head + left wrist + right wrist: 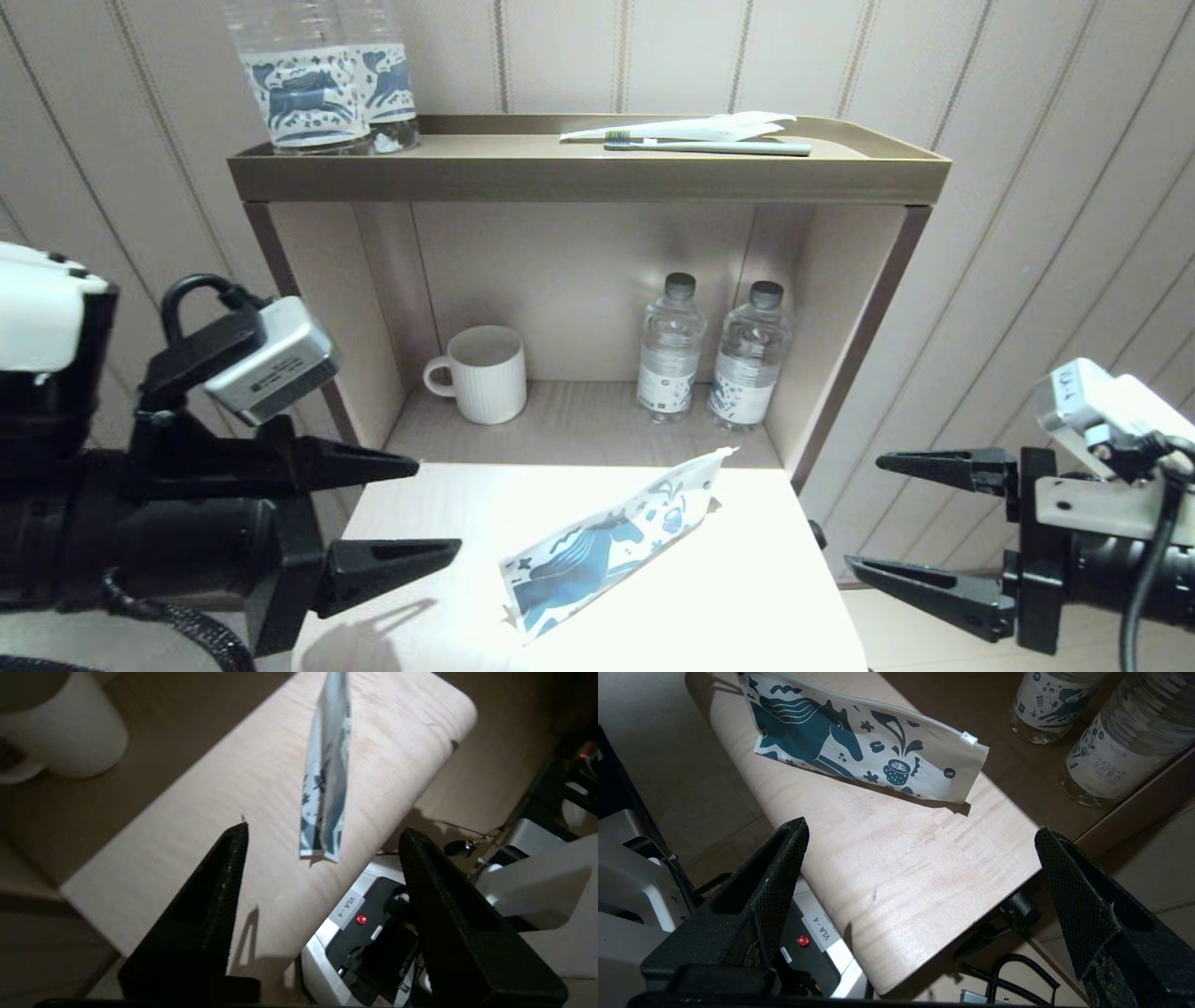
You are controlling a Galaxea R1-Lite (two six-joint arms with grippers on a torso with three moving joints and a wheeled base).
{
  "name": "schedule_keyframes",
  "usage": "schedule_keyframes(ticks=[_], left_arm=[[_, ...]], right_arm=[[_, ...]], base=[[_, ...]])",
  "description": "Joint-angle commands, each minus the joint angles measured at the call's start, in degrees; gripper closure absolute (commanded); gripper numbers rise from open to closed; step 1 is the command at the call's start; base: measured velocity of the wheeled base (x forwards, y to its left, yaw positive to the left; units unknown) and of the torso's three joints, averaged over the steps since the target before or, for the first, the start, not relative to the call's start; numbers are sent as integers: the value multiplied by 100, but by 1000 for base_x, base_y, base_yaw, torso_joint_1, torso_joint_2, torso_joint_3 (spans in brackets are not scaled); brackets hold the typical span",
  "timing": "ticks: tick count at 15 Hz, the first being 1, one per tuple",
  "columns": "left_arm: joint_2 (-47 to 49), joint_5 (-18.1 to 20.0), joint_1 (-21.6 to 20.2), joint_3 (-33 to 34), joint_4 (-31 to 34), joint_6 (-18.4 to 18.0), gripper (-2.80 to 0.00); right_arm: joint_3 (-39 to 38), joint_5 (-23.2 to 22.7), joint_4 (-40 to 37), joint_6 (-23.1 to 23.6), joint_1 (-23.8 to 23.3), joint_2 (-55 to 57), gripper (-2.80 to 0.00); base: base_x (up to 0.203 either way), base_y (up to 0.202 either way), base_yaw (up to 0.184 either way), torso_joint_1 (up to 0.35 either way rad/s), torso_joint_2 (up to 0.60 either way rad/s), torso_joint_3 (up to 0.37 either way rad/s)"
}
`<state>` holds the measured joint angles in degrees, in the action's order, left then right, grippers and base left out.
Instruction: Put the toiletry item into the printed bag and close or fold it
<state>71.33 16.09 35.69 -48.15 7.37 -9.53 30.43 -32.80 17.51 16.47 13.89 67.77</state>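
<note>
The printed bag point(607, 551) is a long white pouch with a dark blue horse. It lies slanted on the pale table point(747, 607), partly propped on its long edge, with its zip slider point(969, 738) at the far end. It also shows in the left wrist view point(327, 774) and the right wrist view point(859, 746). My left gripper point(437, 504) hovers open at the table's left edge, empty and apart from the bag. My right gripper point(863, 511) hangs open and empty off the table's right side. No slim white toothbrush or small tube is in view.
A shelf unit stands behind the table. A white mug point(485, 373) and two water bottles point(670, 345) sit in its lower bay. On its top point(579, 177) are two horse-label bottles point(308, 84) and a greyish-green toothbrush point(719, 147) with a white wrapper point(709, 126).
</note>
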Motion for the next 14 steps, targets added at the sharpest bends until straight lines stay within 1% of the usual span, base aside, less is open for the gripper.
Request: schedule_keyframes(ticks=[1, 2, 4, 5, 6, 7, 8, 9, 10, 12, 13, 14], left_arm=[[-713, -536, -1, 205, 86, 226, 0], [-998, -745, -1, 267, 272, 434, 0], [-1705, -1129, -1, 328, 861, 801, 0], [-2153, -1375, -4, 339, 1213, 1113, 0], [-2583, -1721, -8, 328, 1595, 1494, 0], [-2958, -2138, -17, 306, 1991, 1864, 0], [-3358, -2591, -49, 276, 2487, 2298, 0], [-3643, -2869, -166, 202, 2981, 2645, 0], [-3773, -2976, -502, 90, 3335, 2803, 0], [-3993, -3027, -1434, -31, 3885, 2906, 0], [-4243, -2981, -1822, -57, 4078, 2923, 0], [-4519, -2881, -1979, -78, 4270, 2920, 0]], right_arm=[[27, 18, -26, -18, -26, -37, -280], [30, 84, -143, -53, -124, -112, -280], [5, 408, -592, -125, -305, -499, -280], [22, 654, -1000, -234, -371, -814, -280], [77, 869, -1392, -418, -451, -1157, -280], [182, 1031, -1813, -618, -530, -1497, -280], [403, 1199, -2582, -807, -648, -1868, -280], [702, 1350, -3382, -929, -805, -2105, -280], [977, 1524, -3978, -1054, -1072, -2321, 0], [1245, 1734, -4486, -1251, -1648, -2587, 0], [1450, 1755, -4974, -1283, -1805, -2636, 0], [1644, 1759, -5312, -1303, -1854, -2672, 0]], base=[[0, 0, 0, 0, 0, 0], [0, 0, 0, 0, 0, 0], [0, 0, 0, 0, 0, 0], [0, 0, 0, 0, 0, 0], [0, 0, 0, 0, 0, 0], [0, 0, 0, 0, 0, 0], [0, 0, 0, 0, 0, 0], [0, 0, 0, 0, 0, 0], [0, 0, 0, 0, 0, 0], [0, 0, 0, 0, 0, 0], [0, 0, 0, 0, 0, 0], [0, 0, 0, 0, 0, 0]])
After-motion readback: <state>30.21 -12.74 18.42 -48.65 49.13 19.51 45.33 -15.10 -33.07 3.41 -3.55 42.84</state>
